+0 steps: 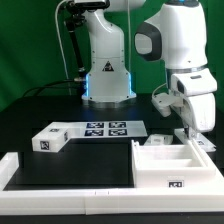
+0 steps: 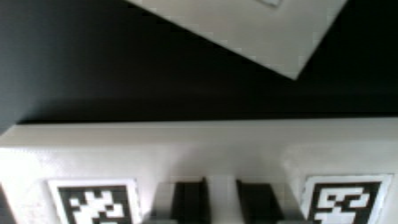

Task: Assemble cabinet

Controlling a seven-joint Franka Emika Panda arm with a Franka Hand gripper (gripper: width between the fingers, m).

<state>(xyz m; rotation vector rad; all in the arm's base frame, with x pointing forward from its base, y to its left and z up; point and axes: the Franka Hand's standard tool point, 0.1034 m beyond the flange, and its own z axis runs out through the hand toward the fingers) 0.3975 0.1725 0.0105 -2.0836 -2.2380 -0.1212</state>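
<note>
The cabinet (image 1: 172, 166) is an open white box with inner walls, standing at the exterior view's right front with a tag on its front face. My gripper (image 1: 188, 134) reaches down onto a separate white tagged piece just behind its far right corner. In the wrist view the gripper (image 2: 222, 196) shows as two dark fingers (image 2: 185, 200) close together with a thin white strip of that piece (image 2: 196, 150) between them. Tags sit on either side of them. A loose white tagged block (image 1: 54, 139) lies at the left, apart from the gripper.
The marker board (image 1: 105, 128) lies mid-table in front of the robot base (image 1: 106, 70). A low white rail (image 1: 20, 168) edges the table at front and left. A small white piece (image 1: 155, 143) sits at the cabinet's far left corner. A white corner (image 2: 240, 30) shows beyond the cabinet.
</note>
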